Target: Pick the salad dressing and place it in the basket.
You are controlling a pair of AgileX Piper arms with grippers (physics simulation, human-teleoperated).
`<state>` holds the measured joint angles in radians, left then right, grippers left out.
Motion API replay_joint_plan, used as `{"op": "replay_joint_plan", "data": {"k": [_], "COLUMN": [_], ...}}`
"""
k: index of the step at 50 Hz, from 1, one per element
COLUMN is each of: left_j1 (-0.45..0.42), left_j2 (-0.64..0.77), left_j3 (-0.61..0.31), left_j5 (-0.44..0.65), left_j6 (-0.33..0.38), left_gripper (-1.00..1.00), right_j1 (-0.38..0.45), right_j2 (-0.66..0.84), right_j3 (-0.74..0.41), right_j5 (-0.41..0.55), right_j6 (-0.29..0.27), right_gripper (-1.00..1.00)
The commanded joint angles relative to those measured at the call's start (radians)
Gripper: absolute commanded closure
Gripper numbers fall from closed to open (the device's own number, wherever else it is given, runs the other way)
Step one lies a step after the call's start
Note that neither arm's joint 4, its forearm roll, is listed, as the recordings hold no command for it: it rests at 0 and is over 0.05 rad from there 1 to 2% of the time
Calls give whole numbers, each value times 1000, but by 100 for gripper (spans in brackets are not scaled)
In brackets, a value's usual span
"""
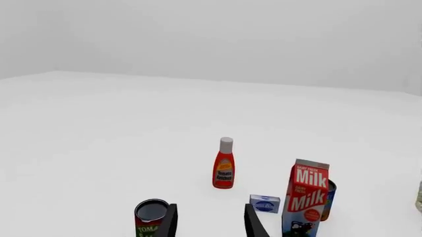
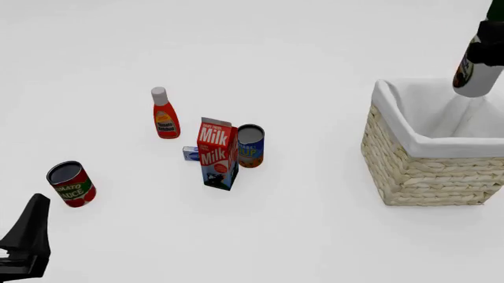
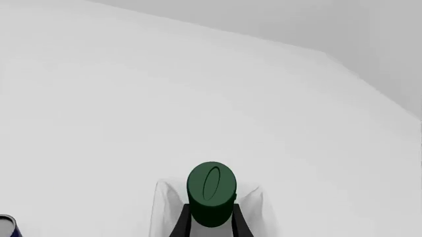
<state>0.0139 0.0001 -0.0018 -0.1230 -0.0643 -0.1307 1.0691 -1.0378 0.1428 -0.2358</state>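
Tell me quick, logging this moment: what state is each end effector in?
Left end effector: open, holding nothing.
Right end effector: closed on the salad dressing, held above the basket.
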Motion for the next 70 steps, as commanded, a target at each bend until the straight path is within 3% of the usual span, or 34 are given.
{"op": "replay_joint_plan", "data": {"k": [1,32,70], "left_j1": [3,-4,-1], "left_j2": [0,0,0], "left_j3": [0,-1,1], "left_j5": [0,-1,6], "left_j6": [-1,4,2], "left_gripper": [-100,-100,-100], "right_j1": [-21,-56,-73], "right_j2": [23,131,251], "right_j3": [26,41,84], "right_j5": [-19,-86,-193], "right_j6": [11,-4,28], "right_gripper": [100,100,100]}}
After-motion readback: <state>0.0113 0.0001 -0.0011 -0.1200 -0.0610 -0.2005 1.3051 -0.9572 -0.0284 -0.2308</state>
